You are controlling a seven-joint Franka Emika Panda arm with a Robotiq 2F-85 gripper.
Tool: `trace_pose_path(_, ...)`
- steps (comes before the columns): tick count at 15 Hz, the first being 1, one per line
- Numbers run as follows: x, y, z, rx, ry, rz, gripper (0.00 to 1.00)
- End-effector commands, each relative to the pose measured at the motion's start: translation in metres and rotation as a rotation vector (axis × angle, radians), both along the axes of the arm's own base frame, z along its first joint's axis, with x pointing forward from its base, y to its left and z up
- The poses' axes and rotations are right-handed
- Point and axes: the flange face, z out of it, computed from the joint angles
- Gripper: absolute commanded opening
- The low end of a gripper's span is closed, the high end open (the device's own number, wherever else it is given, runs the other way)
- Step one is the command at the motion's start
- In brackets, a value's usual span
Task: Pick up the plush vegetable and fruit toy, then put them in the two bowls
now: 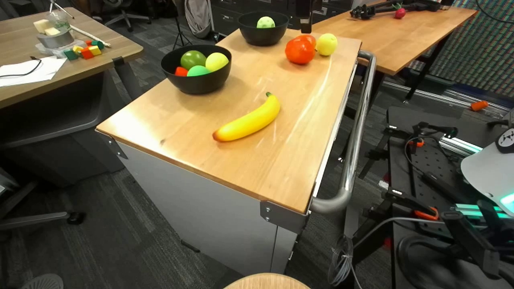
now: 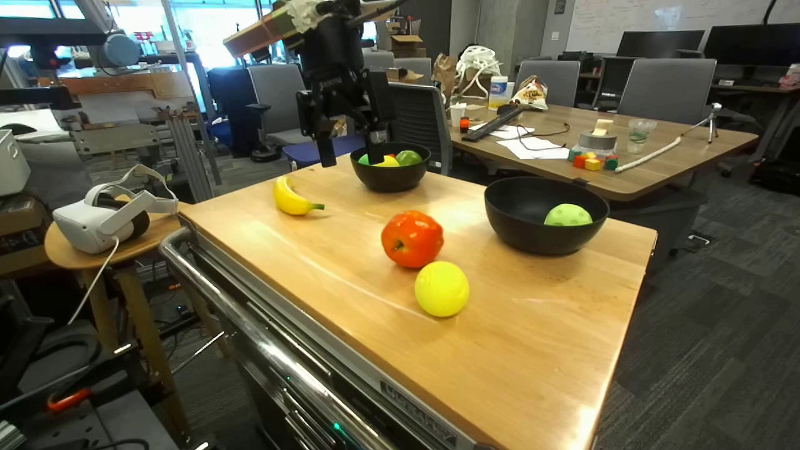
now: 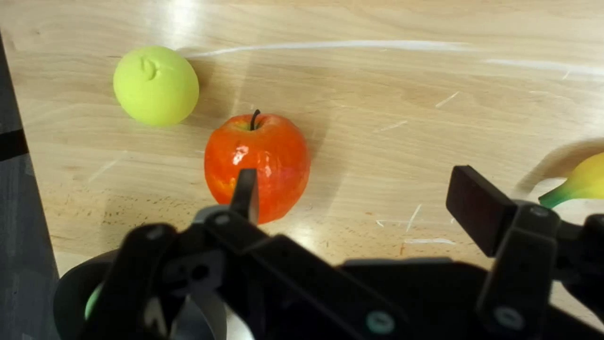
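A yellow banana (image 1: 249,120) (image 2: 292,199), a red-orange apple (image 1: 300,50) (image 2: 411,240) (image 3: 264,151) and a yellow round fruit (image 1: 327,44) (image 2: 442,289) (image 3: 155,87) lie on the wooden top. A black bowl (image 1: 198,83) (image 2: 389,181) holds several green, yellow and red toys. A second black bowl (image 1: 263,37) (image 2: 531,234) holds a light green ball (image 1: 266,22) (image 2: 567,215); the arm partly hides this bowl in the wrist view (image 3: 71,293). My gripper (image 2: 350,156) (image 3: 363,198) is open and empty above the top, with one finger overlapping the apple in the wrist view.
A metal rail (image 1: 361,132) (image 2: 262,337) runs along one edge of the wooden cart (image 1: 200,160). A brown table (image 1: 116,42) (image 2: 700,147) with blocks and papers stands beside it. A white headset (image 2: 112,209) sits on a stool.
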Motion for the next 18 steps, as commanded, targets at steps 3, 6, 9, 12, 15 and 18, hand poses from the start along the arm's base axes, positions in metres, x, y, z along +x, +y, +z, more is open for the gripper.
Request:
trace_pose_path(3,-0.003,0.037,0.009,-0.061,-0.024,0.287,1.00)
trace_pose_path(6,-0.010,0.064,0.020,-0.051,-0.060,0.427,1.00)
trace_pose_path(9,-0.011,0.088,0.024,-0.033,-0.121,0.563,1.00)
trace_pose_path(12,-0.019,0.112,0.009,0.020,-0.149,0.705,1.00)
trace_pose_path(15,-0.028,0.113,-0.001,-0.010,-0.065,0.826,1.00)
trace_pose_path(18,-0.021,0.117,-0.012,0.011,-0.067,0.795,1.00)
